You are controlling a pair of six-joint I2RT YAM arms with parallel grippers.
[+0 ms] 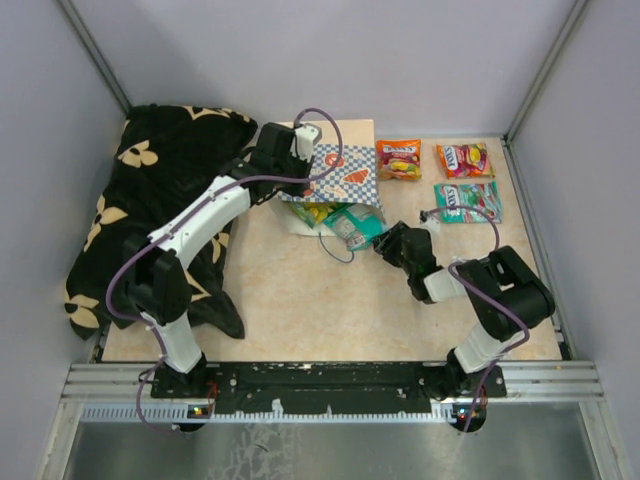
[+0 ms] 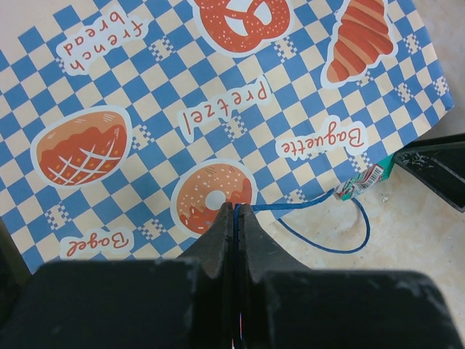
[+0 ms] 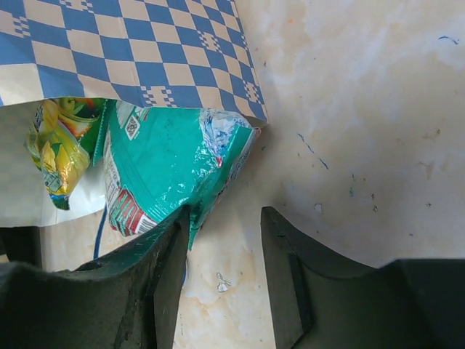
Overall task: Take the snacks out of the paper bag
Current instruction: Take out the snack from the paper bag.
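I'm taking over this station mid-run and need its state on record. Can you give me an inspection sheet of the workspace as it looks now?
Surface: beige table, faint specks, no spill seen.
Job's things: paper bag lying on the table; teal packet sticking out of its mouth, yellow-green packet inside; orange packet, red packet and second teal packet on the table right of it.
Clutter: black flowered cloth at left.
Grippers: left gripper shut on the bag's blue cord handle; right gripper open, one finger against the teal packet.
Cables: purple cables looping off both arms.
Surroundings: grey walls; metal rail at near edge.
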